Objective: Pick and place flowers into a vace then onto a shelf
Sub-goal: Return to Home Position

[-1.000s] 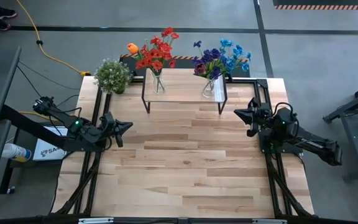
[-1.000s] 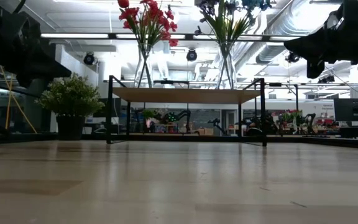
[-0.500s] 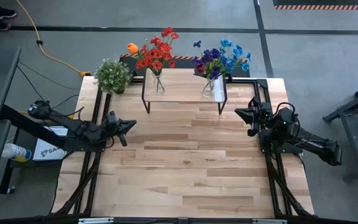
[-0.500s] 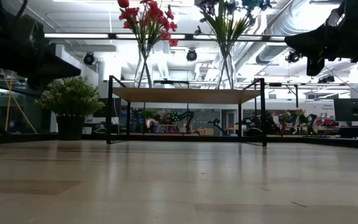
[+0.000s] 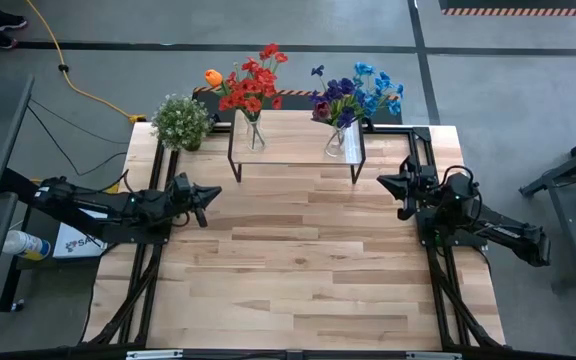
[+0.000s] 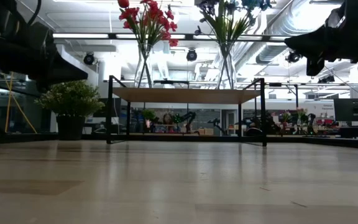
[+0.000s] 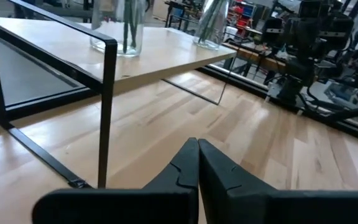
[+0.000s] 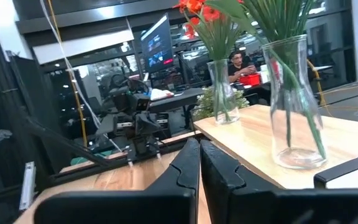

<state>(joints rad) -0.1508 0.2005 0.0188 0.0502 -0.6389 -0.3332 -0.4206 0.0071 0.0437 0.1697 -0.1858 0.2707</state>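
Observation:
Two clear glass vases stand on the shelf at the table's far side. The left vase holds red flowers and an orange bloom. The right vase holds blue and purple flowers. My left gripper is slightly open and empty, above the table, left of the shelf's near left leg. My right gripper is shut and empty, right of the shelf's near right leg. Both vases also show in the left wrist view and in the right wrist view.
A bushy green potted plant stands at the table's far left corner. Black frame rails run along the table's left and right sides. The wood tabletop stretches in front of the shelf. A person shows far off in the right wrist view.
My left gripper has gone toward the table's right and far edges, closer to the shelf's near left leg, staying slightly open. My right gripper has kept still.

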